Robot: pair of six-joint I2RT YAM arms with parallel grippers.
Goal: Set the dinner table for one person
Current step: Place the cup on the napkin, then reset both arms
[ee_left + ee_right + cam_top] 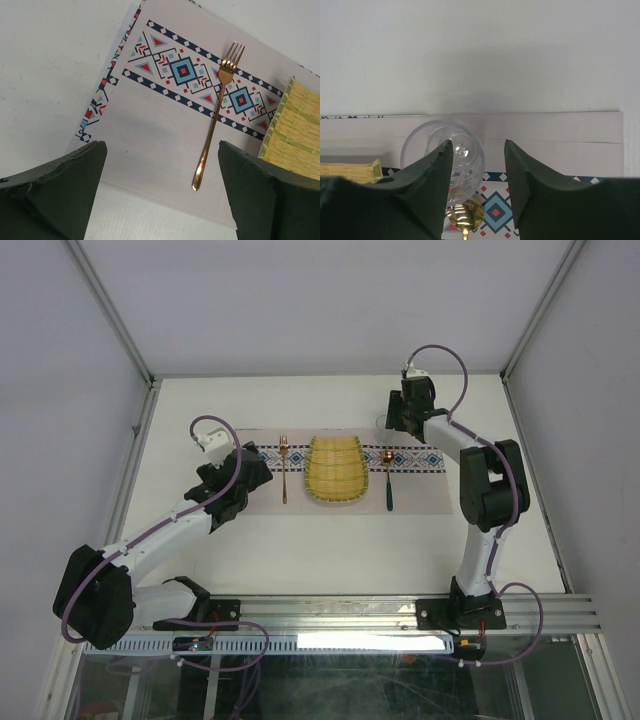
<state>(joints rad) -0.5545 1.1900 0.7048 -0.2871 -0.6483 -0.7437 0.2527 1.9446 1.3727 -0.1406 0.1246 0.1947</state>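
Note:
The white dinner table (300, 550) carries a pale placemat (420, 485) with a blue-red patterned band. On the placemat lie a gold fork (284, 475), a yellow woven bamboo dish (335, 470) and a gold spoon with a dark handle (388, 480). My left gripper (250, 465) is open and empty over the mat's left part, with the fork handle (215, 115) between its fingers in the wrist view. My right gripper (478, 142) is open at a clear glass (462, 145) standing on the mat's far edge. Its left finger (420, 185) overlaps the glass. The spoon bowl (465, 215) lies just below.
A metal rail (400, 610) runs along the table's near edge, and frame posts (135, 440) and white walls enclose the sides and back. The bamboo dish also shows in the left wrist view (295, 130) and the right wrist view (350, 170).

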